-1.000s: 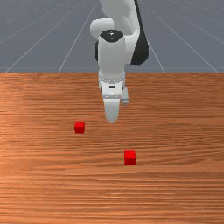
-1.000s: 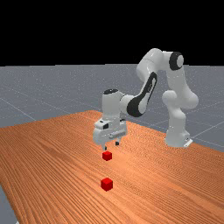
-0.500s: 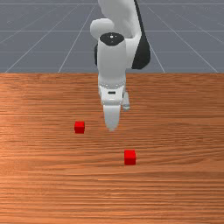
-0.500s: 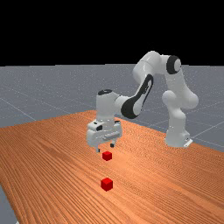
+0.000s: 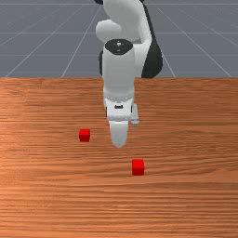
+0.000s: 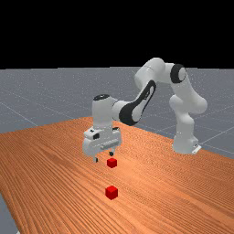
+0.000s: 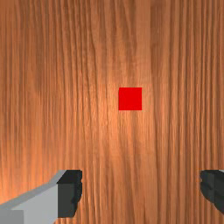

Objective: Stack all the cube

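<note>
Clearly, the far red cube [image 5: 84, 135] sits on the wooden table [image 5: 186, 200] toward the front view's left, the near red cube [image 5: 138, 167] right of that view's middle, well apart. Above the table hangs the gripper [image 6: 103, 157], left-to-right between the cubes there, its fingers spread wide.

Looks like wood and plastic.
Shows streaky, softly glossy grain on the table [image 6: 55, 160], smooth plastic-like white on the arm [image 6: 102, 114], matt red on near cube [image 6: 111, 193] and far cube [image 6: 112, 163].
</note>
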Robot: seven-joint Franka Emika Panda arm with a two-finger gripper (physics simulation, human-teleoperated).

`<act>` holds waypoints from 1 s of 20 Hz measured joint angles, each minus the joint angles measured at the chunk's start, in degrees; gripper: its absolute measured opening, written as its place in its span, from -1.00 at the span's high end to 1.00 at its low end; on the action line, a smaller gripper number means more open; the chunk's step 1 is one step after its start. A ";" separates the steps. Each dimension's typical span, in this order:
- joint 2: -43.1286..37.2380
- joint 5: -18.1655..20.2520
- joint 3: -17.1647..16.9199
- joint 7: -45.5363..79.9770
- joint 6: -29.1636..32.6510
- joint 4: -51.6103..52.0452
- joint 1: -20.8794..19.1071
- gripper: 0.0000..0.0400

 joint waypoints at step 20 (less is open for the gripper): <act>7.99 0.00 -0.01 0.00 4.13 2.26 -0.01 -1.00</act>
